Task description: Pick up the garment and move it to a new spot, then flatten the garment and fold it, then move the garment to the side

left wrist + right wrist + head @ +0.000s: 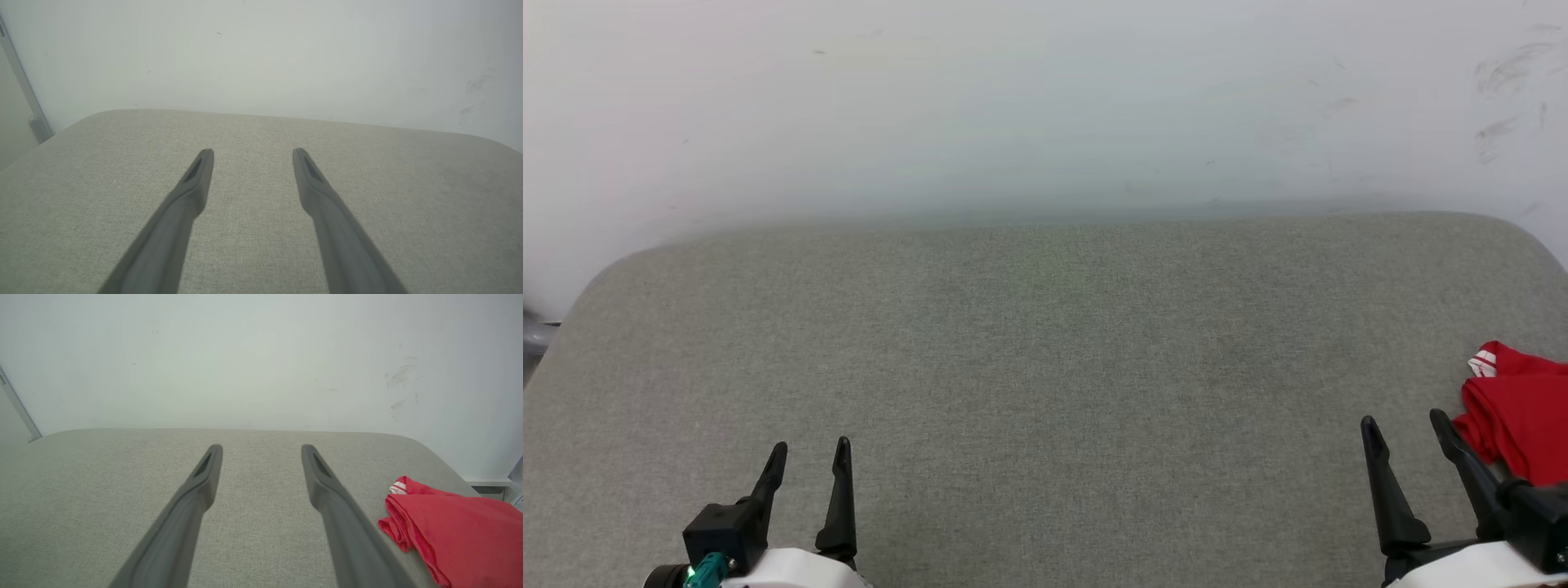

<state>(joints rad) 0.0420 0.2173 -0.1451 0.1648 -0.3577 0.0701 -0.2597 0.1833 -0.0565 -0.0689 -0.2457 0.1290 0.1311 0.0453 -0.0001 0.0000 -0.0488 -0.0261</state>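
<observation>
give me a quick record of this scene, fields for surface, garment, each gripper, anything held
surface: grey fabric pad against a white wall
garment: red garment with striped white trim, bunched at the pad's right edge, partly cut off in the head view
left gripper: left gripper open, empty, over bare pad
right gripper: right gripper open, empty, just left of the garment; fingers apart from it
held: nothing
</observation>
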